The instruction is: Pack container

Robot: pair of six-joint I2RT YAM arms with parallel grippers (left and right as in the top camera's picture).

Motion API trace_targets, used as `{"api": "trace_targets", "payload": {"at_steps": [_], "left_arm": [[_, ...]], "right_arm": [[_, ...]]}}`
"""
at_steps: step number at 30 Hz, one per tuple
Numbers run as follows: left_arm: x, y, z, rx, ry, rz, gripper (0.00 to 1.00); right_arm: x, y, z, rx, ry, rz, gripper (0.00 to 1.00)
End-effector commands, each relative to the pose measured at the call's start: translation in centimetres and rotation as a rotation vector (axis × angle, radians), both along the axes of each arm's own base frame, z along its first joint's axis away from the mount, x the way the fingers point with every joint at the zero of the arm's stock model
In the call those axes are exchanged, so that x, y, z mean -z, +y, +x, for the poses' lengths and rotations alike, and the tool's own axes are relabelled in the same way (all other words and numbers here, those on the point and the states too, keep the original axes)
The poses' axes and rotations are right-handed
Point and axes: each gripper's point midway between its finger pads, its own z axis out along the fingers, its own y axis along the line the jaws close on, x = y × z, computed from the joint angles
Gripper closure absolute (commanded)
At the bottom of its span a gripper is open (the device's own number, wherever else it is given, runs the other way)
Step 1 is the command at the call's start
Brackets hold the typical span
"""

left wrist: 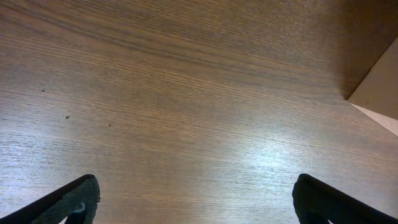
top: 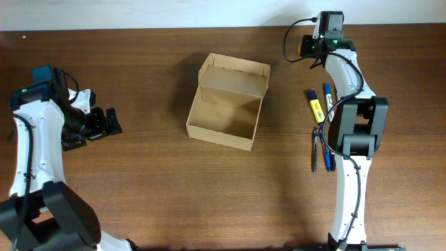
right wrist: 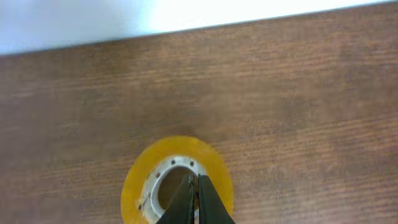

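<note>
Table [top: 160,195]: brown wood-grain top, bearing everything listed below. Container [top: 224,115]: tan cardboard box, stood at mid-table, slightly askew, interior bare, flap lid raised along its far side. Being light and unsteadied, it would probably slide or turn if an arm or a dropped item struck a wall, and the raised flap could be caught by a load arriving from the far side. Tape roll [right wrist: 177,146]: yellow, pale core, lay flat near the table's far edge to the right of the box. A sideways shove there might send it toward that edge. Markers [top: 316,108]: two, blue and yellow-blue, lay beside the right arm with thinner pens [top: 315,150] nearer the base. Their round bodies were liable to roll if brushed by the arm's links above them. Right gripper [right wrist: 195,202]: fingers pinched together with nothing between them, tips over the rim of the roll's core; contact could not be told. Pressed down in that state, it would push the roll rather than seize it. Left gripper [top: 110,122]: jaws spread wide and empty, well apart from the box, too far off to brace it.
</note>
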Motion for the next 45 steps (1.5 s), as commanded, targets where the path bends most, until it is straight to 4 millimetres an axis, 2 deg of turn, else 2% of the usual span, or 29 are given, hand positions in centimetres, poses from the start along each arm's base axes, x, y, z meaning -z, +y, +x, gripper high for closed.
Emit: {"api": "trace_targets", "payload": {"at_steps": [1,11,16,22,27,32,36,43,45], "left_arm": [[-0.5,-0.2,-0.1,0.016,-0.020,-0.007,0.00],[-0.5,-0.2,-0.1,0.017,-0.020,-0.007,0.00],[-0.5,-0.2,-0.1,0.017,-0.020,-0.007,0.00],[-0.5,-0.2,-0.1,0.017,-0.020,-0.007,0.00],[-0.5,-0.2,-0.1,0.017,-0.020,-0.007,0.00],[-0.5,-0.2,-0.1,0.016,-0.020,-0.007,0.00],[-0.5,-0.2,-0.1,0.016,-0.020,-0.008,0.00],[-0.5,-0.2,-0.1,0.017,-0.020,-0.007,0.00],[-0.5,-0.2,-0.1,0.017,-0.020,-0.007,0.00]], "right_arm": [[3.3,0.3,-1.8,-0.009,0.105,0.003,0.96],[5.4,1.2,-6.0,0.007,0.300,0.029,0.96],[5.9,3.3,-8.3,-0.025,0.397,0.024,0.96],[4.4,6.5,-9.4,-0.090,0.434,0.007,0.96],[2.6,8.9,-9.9,-0.133,0.435,-0.001,0.96],[-0.1,10.2,-10.3,-0.154,0.426,-0.001,0.96],[-3.7,10.6,-10.1,-0.155,0.390,0.022,0.96],[-10.6,9.7,-9.4,-0.125,0.290,0.031,0.92],[-11.9,9.3,-9.3,-0.119,0.270,0.032,0.91]]}}
